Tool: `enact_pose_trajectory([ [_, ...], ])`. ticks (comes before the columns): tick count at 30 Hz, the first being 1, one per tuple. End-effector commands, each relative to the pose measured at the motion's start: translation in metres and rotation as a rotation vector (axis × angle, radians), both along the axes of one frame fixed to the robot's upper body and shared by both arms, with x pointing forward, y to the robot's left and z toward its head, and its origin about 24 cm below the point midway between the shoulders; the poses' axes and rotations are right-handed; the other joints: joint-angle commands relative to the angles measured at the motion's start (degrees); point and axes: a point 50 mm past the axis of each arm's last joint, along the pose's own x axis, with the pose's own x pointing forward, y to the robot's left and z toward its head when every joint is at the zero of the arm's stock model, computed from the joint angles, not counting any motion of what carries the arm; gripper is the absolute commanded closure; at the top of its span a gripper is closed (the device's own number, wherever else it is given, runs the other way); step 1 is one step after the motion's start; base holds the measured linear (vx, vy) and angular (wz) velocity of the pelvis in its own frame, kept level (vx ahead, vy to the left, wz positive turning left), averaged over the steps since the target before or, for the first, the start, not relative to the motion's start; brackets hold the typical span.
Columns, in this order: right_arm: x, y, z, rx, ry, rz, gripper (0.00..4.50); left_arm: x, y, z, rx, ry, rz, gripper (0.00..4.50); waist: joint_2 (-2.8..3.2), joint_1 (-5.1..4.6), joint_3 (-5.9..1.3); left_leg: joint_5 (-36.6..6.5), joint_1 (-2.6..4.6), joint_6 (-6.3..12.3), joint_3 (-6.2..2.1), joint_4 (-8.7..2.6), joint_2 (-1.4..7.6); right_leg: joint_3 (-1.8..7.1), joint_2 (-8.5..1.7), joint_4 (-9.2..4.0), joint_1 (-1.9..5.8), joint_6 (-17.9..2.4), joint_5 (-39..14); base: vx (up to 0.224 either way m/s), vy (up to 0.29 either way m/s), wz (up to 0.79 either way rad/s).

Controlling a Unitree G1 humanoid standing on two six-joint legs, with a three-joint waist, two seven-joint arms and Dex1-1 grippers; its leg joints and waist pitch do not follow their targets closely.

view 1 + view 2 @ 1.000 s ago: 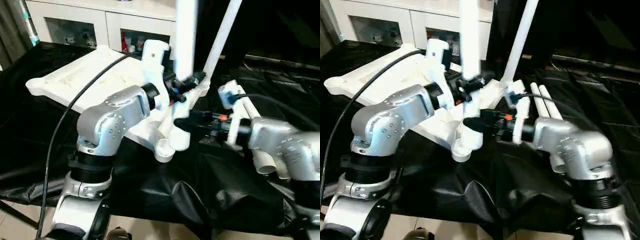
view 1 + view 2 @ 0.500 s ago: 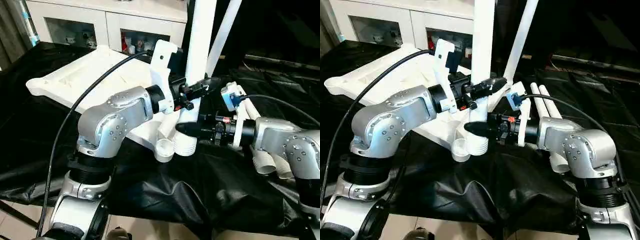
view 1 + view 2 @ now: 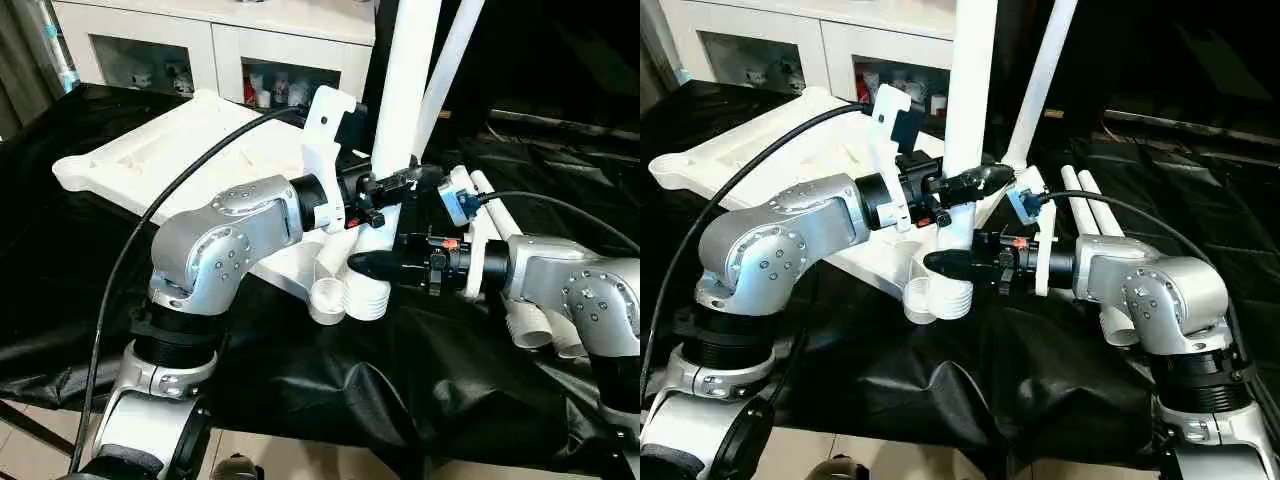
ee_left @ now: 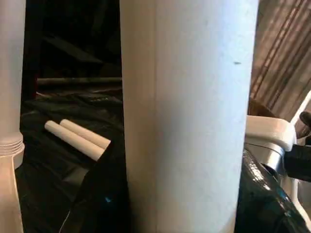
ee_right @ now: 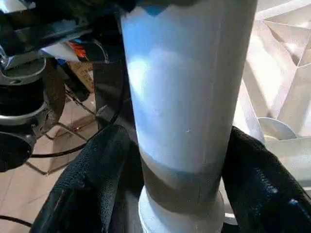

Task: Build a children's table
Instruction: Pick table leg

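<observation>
Leg gripped by both grippers at the near corner socket

We are gripping one upright leg [image 3: 405,90] with both grippers. Our left gripper [image 3: 395,185] is clamping the leg from the left, black fingers [image 3: 985,180] wrapping its shaft. Our right gripper [image 3: 375,265] is closing on the same leg just below the left one, right above the ribbed foot of the tube. In the right wrist view the two dark pads [image 5: 92,179] are sitting on either side of the white tube, touching it.

The leg's ribbed end is sitting just beside the near corner socket [image 3: 327,297] of the tabletop [image 3: 170,150], which is lying ribbed side up on the black cloth [image 3: 330,390], beyond and to the left of our left gripper. We cannot tell whether the leg's end is touching the socket.

A second leg [image 3: 452,55] is standing tilted in the far corner, just behind the gripped one. Two more legs [image 3: 1090,205] are lying side by side on the cloth, just beyond our right gripper. A white cabinet [image 3: 210,40] is standing behind the tabletop.
</observation>
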Motion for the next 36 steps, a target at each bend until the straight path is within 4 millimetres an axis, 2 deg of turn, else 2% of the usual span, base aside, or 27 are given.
enact_pose_trajectory([
  [1, -0.0024, 0.0005, 0.005, -0.008, -0.031, 0.021, 1.45, -0.001, -0.0038, 0.008, 0.003, -0.022, -0.024, 2.62, 0.44, -0.23, -3.94, -13.7, 1.36, -2.15, -1.46, -4.08, 3.23, 2.76, -5.11, -5.3, 2.44, -5.3, -21.3, 0.0, 0.0, 0.0],
  [13, 0.0006, -0.0001, 0.0014, -0.023, -0.033, 0.01, 1.45, -0.0052, -0.0066, 0.0099, -0.004, -0.011, -0.072, 2.62, 0.33, -0.17, -4.03, -13.4, 1.34, -2.08, -1.42, -4.01, 3.2, 2.76, -5.15, -5.19, 2.54, -5.8, -20.7, 0.0, 0.0, 0.0],
  [14, 0.0009, 0.0, 0.0013, -0.023, -0.033, 0.009, 1.74, -0.0052, -0.0065, 0.01, -0.004, -0.011, -0.072, 2.62, 0.36, -0.16, -4.01, -13.4, 1.36, -2.04, -1.43, -4.02, 3.22, 2.76, -5.14, -5.21, 2.48, -5.8, -20.8, 0.0, 0.0, 0.0],
  [18, 0.0014, 0.0007, 0.0012, -0.021, -0.035, 0.01, 1.87, -0.0057, -0.0061, 0.0105, -0.005, -0.011, -0.077, 2.62, 0.35, -0.18, -4.0, -13.4, 1.3, -2.12, -1.42, -4.03, 3.21, 2.79, -5.16, -5.22, 2.5, -5.6, -21.1, 0.0, 0.0, 0.0],
  [19, 0.0015, 0.0009, 0.0013, -0.02, -0.035, 0.01, 2.16, -0.0059, -0.0061, 0.0109, -0.007, -0.01, -0.078, 2.62, 0.37, -0.17, -4.03, -13.4, 1.31, -2.12, -1.43, -4.03, 3.22, 2.8, -5.14, -5.2, 2.5, -5.6, -21.0, 0.0, 0.0, 0.0],
  [26, 0.0015, 0.0018, 0.0005, -0.015, -0.036, 0.013, 2.56, -0.006, -0.0074, 0.0142, -0.031, -0.002, -0.084, 2.62, 0.5, -0.13, -4.13, -13.1, 1.32, -2.06, -1.44, -4.0, 3.22, 2.77, -5.1, -5.11, 2.56, -5.9, -20.0, 0.0, 0.0, 0.0],
  [28, 0.0015, 0.0017, 0.0002, -0.012, -0.036, 0.011, 2.59, -0.0058, -0.0077, 0.0159, -0.044, 0.002, -0.089, 2.62, 0.67, -0.09, -4.19, -13.1, 1.33, -2.15, -1.48, -4.0, 3.26, 2.76, -5.13, -5.02, 2.61, -6.1, -19.6, 0.0, 0.0, 0.0],
  [34, 0.0018, 0.0014, -0.0001, -0.005, -0.04, 0.006, 2.62, -0.0057, -0.0076, 0.0163, -0.044, 0.002, -0.09, 2.62, 0.69, -0.07, -4.27, -13.3, 1.36, -2.19, -1.47, -3.97, 3.23, 2.74, -5.14, -5.04, 2.66, -6.5, -19.3, 0.0, 0.0, 0.0],
  [36, 0.0023, 0.0018, 0.0004, 0.001, -0.043, 0.001, 2.06, -0.0071, -0.0073, 0.0154, -0.033, 0.001, -0.102, 2.62, 0.76, -0.07, -4.31, -13.4, 1.37, -2.3, -1.5, -3.99, 3.26, 2.74, -5.09, -4.96, 2.66, -6.7, -18.6, 0.0, 0.0, 0.0],
])
